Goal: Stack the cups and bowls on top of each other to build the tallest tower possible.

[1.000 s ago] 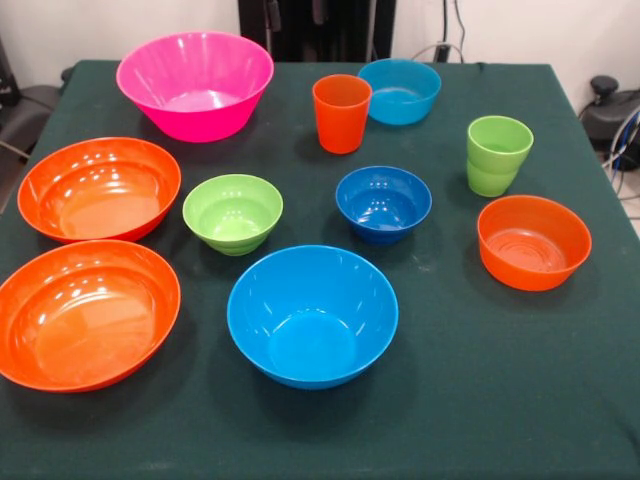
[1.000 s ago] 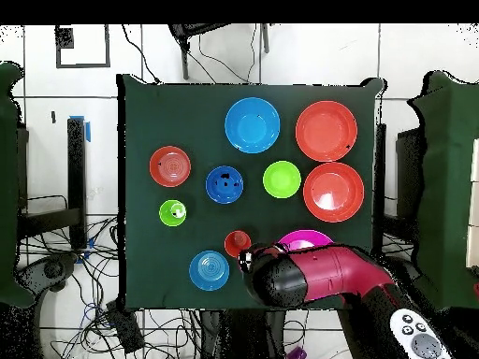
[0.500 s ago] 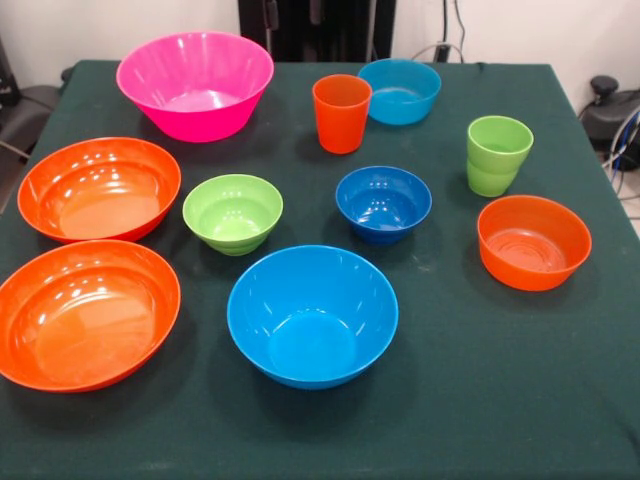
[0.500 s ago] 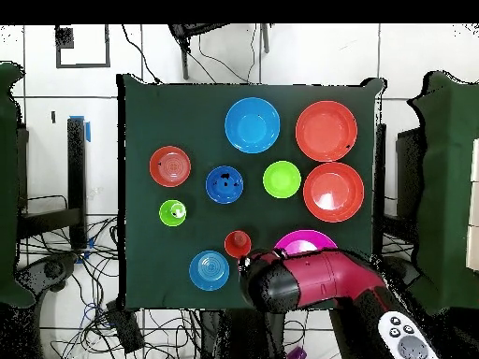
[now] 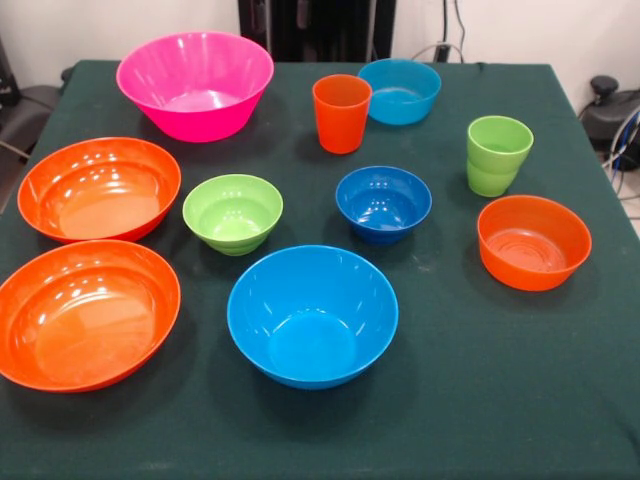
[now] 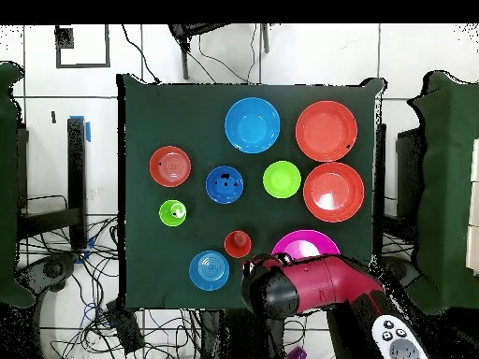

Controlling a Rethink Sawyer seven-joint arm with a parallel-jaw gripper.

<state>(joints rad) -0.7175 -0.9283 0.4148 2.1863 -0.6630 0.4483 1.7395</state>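
On the green-clothed counter (image 5: 560,400) nothing is stacked; the one lime green cup is upright.

Landmark: the large blue bowl (image 5: 312,315) at the front centre, empty.
- Two large orange bowls to its left: one (image 5: 85,312) level with it, one (image 5: 98,188) just behind that. Both empty, rims near each other.
- Large pink bowl (image 5: 195,84) far behind-left, empty.
- Small orange bowl (image 5: 533,241) to the right, empty.
- Lime green bowl (image 5: 233,212) just behind-left, dark blue bowl (image 5: 383,203) just behind-right, both empty.
- Light blue bowl (image 5: 400,90) far behind, with the orange cup (image 5: 341,113) beside it.
- Lime green cup behind-right.

Overhead, the red arm (image 6: 313,285) sits at the counter's edge, partly covering the pink bowl. Gripper: not visible, state can't be told.
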